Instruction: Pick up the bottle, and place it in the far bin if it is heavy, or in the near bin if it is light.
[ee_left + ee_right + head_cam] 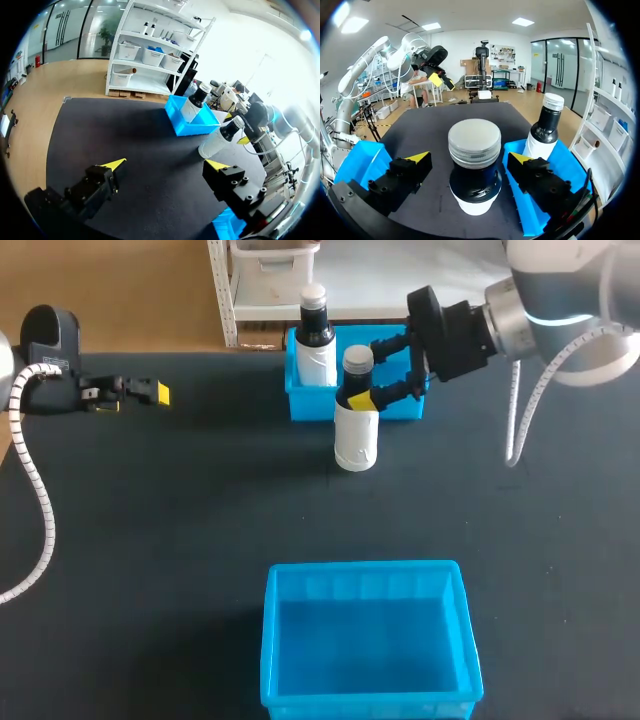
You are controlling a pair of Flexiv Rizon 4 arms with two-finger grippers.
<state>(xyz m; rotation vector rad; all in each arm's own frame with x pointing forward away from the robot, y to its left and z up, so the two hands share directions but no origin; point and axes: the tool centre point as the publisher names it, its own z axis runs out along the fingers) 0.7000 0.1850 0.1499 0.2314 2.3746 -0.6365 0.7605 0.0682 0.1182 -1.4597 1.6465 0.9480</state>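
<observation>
The near bin (pixel 300 680) sits closest to me on the table (pixel 150 540). Beyond it, about mid-table, the bottle (pixel 355 435) stands upright on its base, long axis vertical, just in front of the far bin (pixel 310 403). The right gripper (pixel 370 372) comes in at it from the right, level with the dark neck under the cap. Its fingers stand spread, one on either side of the neck. The right wrist view shows a gap on at least one side, so it brackets the bottle without clamping it. The coming move, I judge, turns on this: the neck lies centred between the fingers, so they need only close before a lift can tell the weight. A second bottle (pixel 316 350) stands inside the far bin. The left gripper (pixel 167 163) hangs well apart at the table's left, spread wide with nothing between its fingers. The right arm is by far the nearer.
</observation>
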